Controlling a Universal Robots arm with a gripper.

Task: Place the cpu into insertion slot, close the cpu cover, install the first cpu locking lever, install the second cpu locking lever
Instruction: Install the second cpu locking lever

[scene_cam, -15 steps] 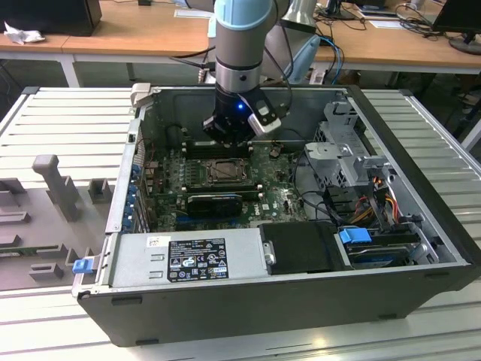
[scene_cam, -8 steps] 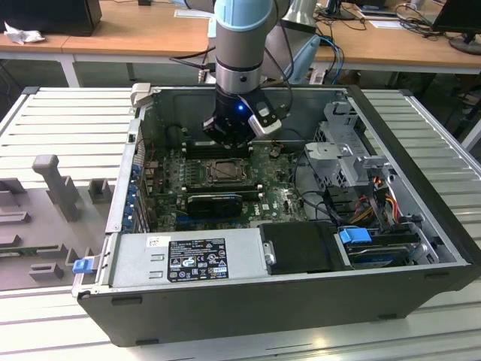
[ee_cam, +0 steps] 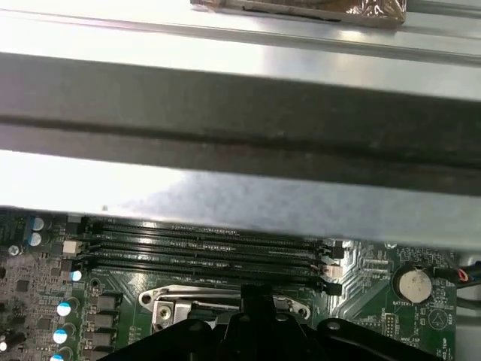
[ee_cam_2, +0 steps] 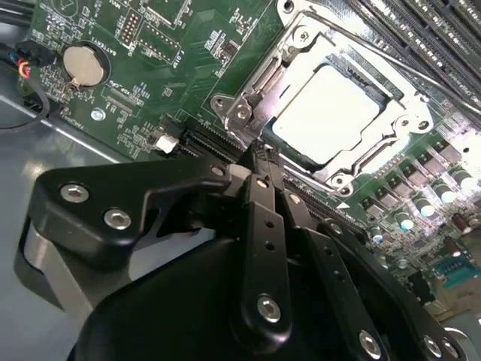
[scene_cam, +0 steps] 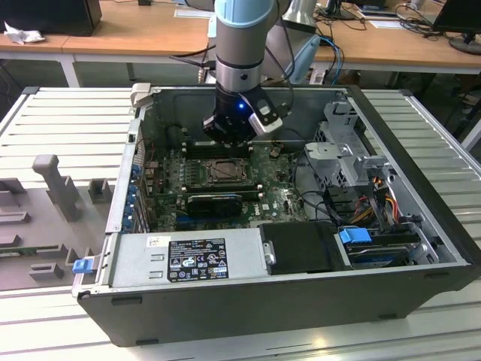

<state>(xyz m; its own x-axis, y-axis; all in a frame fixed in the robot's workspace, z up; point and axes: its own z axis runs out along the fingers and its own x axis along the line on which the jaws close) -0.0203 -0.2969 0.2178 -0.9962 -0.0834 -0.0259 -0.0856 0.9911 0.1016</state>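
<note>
Gripper (ee_cam_2: 259,154) hangs, fingers together, just beside the cpu (ee_cam_2: 331,113), apart.

Arm's gripper (scene_cam: 229,135) above insertion slot (scene_cam: 225,172) — inside open computer case (scene_cam: 301,301)

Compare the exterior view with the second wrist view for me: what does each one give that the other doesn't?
Exterior view alone: the whole open computer case, the power supply along its near side, and the arm reaching down above the motherboard.

Second wrist view alone: the cpu seated in the insertion slot with the cpu cover down around it, plus the coin battery.

Both: the hand, its fingers together beside the socket, and the green board.
</note>
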